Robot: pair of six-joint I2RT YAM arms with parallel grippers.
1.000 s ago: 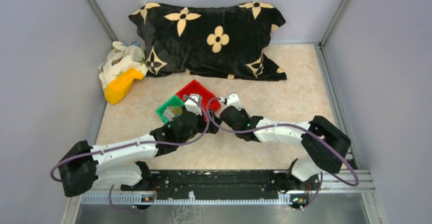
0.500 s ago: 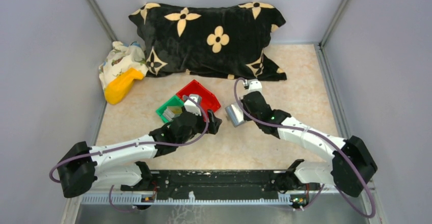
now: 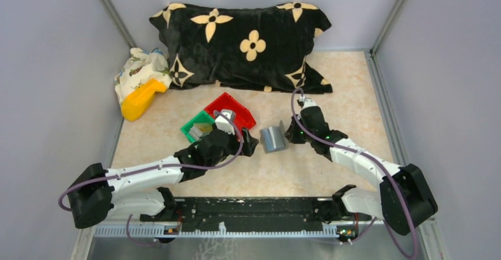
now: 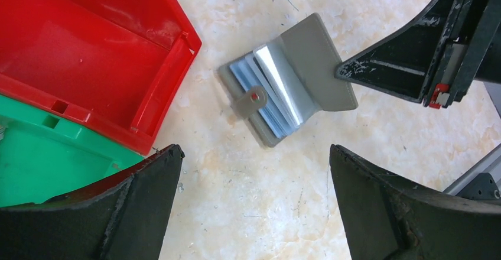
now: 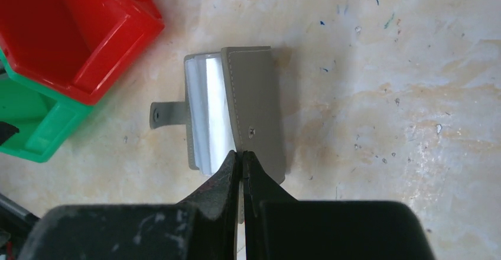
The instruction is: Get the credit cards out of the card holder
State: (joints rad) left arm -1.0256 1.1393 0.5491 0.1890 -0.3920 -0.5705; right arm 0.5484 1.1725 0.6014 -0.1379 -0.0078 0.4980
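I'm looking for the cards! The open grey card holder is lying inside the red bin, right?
Not quite. The open grey card holder lies on the table beside the red bin, not inside it. The left wrist view shows this.

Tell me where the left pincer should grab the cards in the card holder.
Probably pinch the fanned cards by their exposed edges beside the strap tab, coming from the red bin side. The right pincer props the card holder open from the opposite side.
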